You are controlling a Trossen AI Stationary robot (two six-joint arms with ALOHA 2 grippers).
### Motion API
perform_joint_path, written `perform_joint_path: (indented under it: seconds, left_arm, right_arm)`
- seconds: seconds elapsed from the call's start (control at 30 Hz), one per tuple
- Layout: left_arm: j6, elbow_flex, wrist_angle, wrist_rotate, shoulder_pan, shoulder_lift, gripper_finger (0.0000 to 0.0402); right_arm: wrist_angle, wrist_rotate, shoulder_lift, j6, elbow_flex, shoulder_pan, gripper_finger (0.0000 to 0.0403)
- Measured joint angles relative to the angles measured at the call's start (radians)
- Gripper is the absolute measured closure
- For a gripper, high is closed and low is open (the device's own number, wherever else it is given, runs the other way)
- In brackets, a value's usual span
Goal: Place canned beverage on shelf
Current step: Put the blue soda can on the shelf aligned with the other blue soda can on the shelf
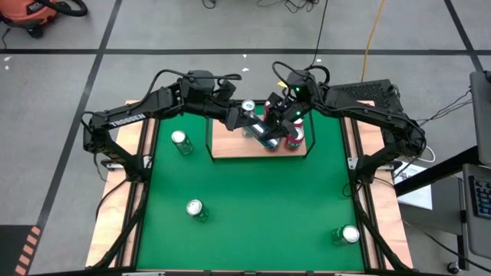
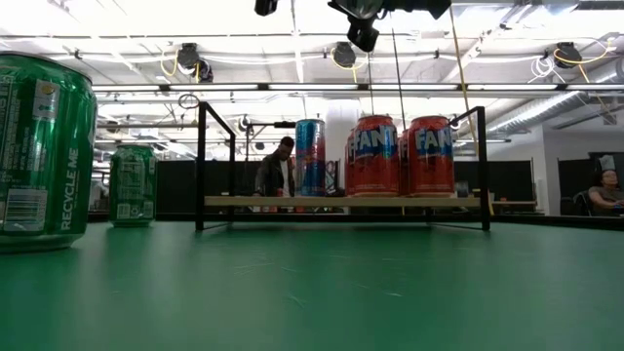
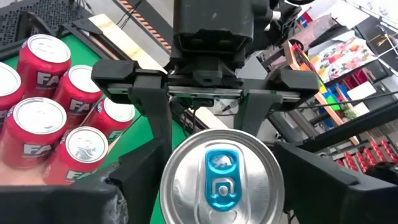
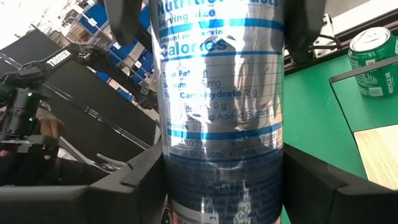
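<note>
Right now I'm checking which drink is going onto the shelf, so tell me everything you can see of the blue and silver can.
The blue and silver can is a slim, shiny metal can with blue bands, a silver lid and a blue pull tab. Its side carries a nutrition panel. It is tilted in the air above the shelf, between the grippers in the high view. The left gripper and the right gripper each have fingers either side of it; actual contact is unclear.
</note>
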Motion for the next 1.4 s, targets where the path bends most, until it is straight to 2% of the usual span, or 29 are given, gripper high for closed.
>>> perform_joint_path:
  seconds: [0.33,0.67,0.97,1.13,1.4]
  left_arm:
    - [0.011,0.0,-0.007,0.035,0.002,0.0,0.0177]
    - [0.015,0.0,-0.012,0.047,0.002,0.0,0.0174]
    - [0.018,-0.001,-0.021,0.047,0.015,0.002,0.0175]
    - [0.019,-0.001,-0.018,0.048,0.013,0.003,0.0176]
    - [0.026,-0.001,0.034,0.014,-0.012,0.003,0.0176]
  right_arm:
    - [-0.003,-0.003,-0.001,0.005,0.0,0.0,0.0168]
    - [-0.003,0.038,-0.001,0.002,0.0,0.001,0.0159]
    - [-0.074,0.127,-0.004,0.06,0.0,-0.002,0.0088]
    - [-0.092,0.133,-0.004,0.06,0.001,-0.002,0.0049]
    - [-0.115,0.122,-0.026,0.043,0.001,-0.027,0.0028]
